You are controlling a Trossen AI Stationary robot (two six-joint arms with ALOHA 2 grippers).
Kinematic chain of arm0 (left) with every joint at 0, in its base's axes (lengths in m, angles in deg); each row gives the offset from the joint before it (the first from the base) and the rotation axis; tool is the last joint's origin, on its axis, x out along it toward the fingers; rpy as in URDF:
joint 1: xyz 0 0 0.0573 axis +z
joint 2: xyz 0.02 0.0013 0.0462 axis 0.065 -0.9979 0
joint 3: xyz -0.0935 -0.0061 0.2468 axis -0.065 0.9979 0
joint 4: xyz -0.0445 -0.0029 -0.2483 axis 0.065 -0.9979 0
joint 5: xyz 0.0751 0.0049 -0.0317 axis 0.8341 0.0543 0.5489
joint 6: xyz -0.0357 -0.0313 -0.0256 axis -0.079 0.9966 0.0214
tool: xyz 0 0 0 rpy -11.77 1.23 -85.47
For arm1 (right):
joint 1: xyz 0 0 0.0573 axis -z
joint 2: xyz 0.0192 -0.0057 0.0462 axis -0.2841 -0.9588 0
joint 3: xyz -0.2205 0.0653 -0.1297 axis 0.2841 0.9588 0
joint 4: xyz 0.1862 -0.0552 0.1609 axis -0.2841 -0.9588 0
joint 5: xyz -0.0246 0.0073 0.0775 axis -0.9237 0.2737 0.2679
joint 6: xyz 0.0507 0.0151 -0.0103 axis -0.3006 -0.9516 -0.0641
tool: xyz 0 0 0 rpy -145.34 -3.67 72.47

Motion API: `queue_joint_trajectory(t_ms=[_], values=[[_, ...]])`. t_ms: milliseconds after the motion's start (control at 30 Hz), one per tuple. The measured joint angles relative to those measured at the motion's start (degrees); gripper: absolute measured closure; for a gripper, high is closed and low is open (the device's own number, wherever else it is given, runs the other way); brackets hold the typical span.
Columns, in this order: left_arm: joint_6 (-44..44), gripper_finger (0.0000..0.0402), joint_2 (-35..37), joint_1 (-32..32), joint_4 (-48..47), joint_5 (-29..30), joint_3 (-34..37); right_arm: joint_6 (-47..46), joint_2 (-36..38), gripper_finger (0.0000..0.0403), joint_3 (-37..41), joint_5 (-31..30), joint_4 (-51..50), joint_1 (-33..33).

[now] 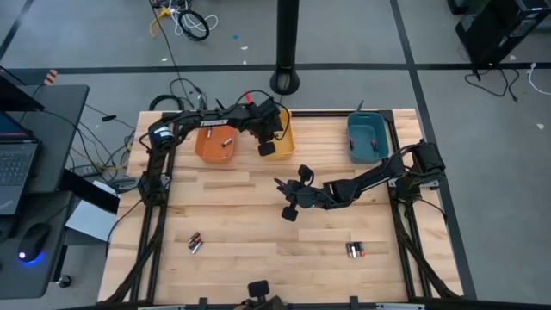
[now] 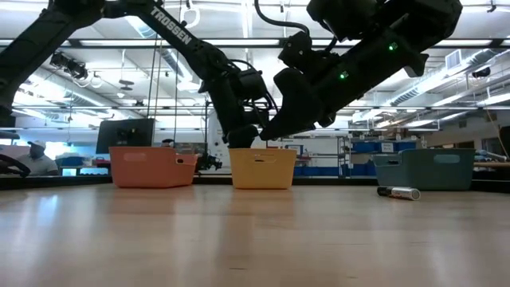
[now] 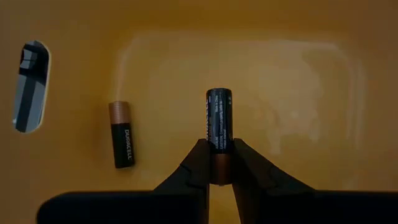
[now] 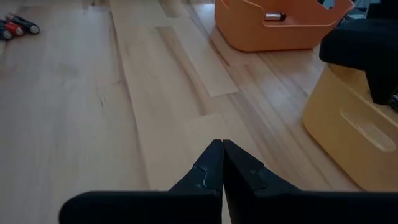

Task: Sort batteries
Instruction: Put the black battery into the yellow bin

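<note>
Jaws on the left gripper (image 3: 219,163) were pinched on a battery (image 3: 219,121), gripping it by its copper end so the dark body stuck out ahead, over the floor of the yellow bin (image 3: 298,81). Just beside it on that floor lay a second cell (image 3: 122,134), copper end away from the gripper. From where I stood, these looked like small, rigid, smooth-skinned cylinders, light for the arm but apt to roll or squirt out of a narrow pinch; a hold across the middle of the body would seem safer than one at the tip.

Nearer the table's middle, the right gripper (image 4: 222,163) hung with its fingers pressed together on nothing, above bare boards of the wooden table (image 1: 258,215).

Loose cells waited at the near side: a small cluster (image 1: 195,244) toward the left and another (image 1: 355,250) toward the right, well apart from each other. Farther back stood the orange bin (image 1: 204,148) with at least one cell (image 4: 273,17) inside, the yellow bin next to it, and the teal bin (image 1: 366,138) off on the right; whether the teal one held anything I couldn't tell
</note>
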Motion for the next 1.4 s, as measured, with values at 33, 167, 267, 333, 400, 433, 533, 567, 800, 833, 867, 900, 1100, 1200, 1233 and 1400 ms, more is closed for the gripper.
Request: queue_joint_trajectory(t_ms=[33, 167, 267, 333, 400, 433, 533, 567, 800, 833, 867, 900, 1100, 1200, 1233, 1400], values=[[0.0, 0.0357, 0.0, 0.0, 0.0, 0.0, 0.0, 0.0, 0.0, 0.039, 0.0, 0.0, 0.0, 0.0], [0.1, 0.0354, 0.0, 0.0, -0.7, 0.0, 0.0, 0.2, 0.0, 0.039, 0.0, 0.0, 0.0, 0.0], [0.0, 0.0352, 0.0, 0.0, -1.3, 0.0, 0.0, 0.2, 0.0, 0.039, 0.0, 0.0, 0.0, 0.0], [0.0, 0.0352, 0.0, 0.0, -1.1, 0.0, 0.0, 0.2, 0.0, 0.039, 0.0, 0.0, 0.0, 0.0], [0.0, 0.0351, 0.0, 0.0, -1.1, 0.0, 0.0, 0.3, 0.0, 0.039, 0.0, 0.0, 0.0, 0.0], [0.0, 0.0351, 0.0, 0.0, -1.1, 0.0, 0.0, 0.4, 0.0, 0.039, 0.0, 0.0, 0.0, 0.0], [0.1, 0.0349, 0.0, 0.1, -1.1, 0.0, 0.0, 0.4, 0.0, 0.039, 0.0, 0.0, 0.0, 0.0], [0.1, 0.0348, 0.0, 0.1, -1.1, 0.0, 0.0, 0.4, 0.0, 0.039, 0.0, 0.0, 0.0, 0.0], [0.1, 0.032, 0.0, -0.2, -2.1, 0.5, -0.9, 0.4, 0.0, 0.0389, 0.0, 0.0, 0.0, 0.0], [0.1, 0.0316, 0.0, -0.3, -2.1, 1.1, -1.2, 0.4, 0.0, 0.0389, 0.0, 0.0, 0.0, 0.0], [-0.1, 0.0313, 0.2, -0.4, -2.1, 1.8, -1.4, 0.4, 0.0, 0.0389, 0.0, 0.0, 0.0, 0.0], [-0.5, 0.0311, 0.4, -0.6, -2.2, 2.4, -1.5, 0.2, 0.0, 0.0389, 0.0, 0.0, 0.0, 0.0], [-2.3, 0.0306, 3.5, -1.4, -1.5, 3.9, -2.1, 0.3, 0.0, 0.0389, 0.0, 0.0, 0.1, 0.0], [-2.8, 0.0306, 5.3, -1.5, -1.7, 4.3, -2.1, 0.3, 0.0, 0.0388, 0.0, 0.0, 0.1, 0.0], [-2.8, 0.0308, 6.2, -1.6, -1.7, 4.3, -2.1, 0.4, 0.0, 0.0388, 0.0, 0.0, 0.1, 0.0], [-3.1, 0.0347, 11.2, -2.1, 0.6, 4.2, -0.7, 0.8, 0.3, 0.0391, 0.0, 0.0, -0.1, -0.8]])
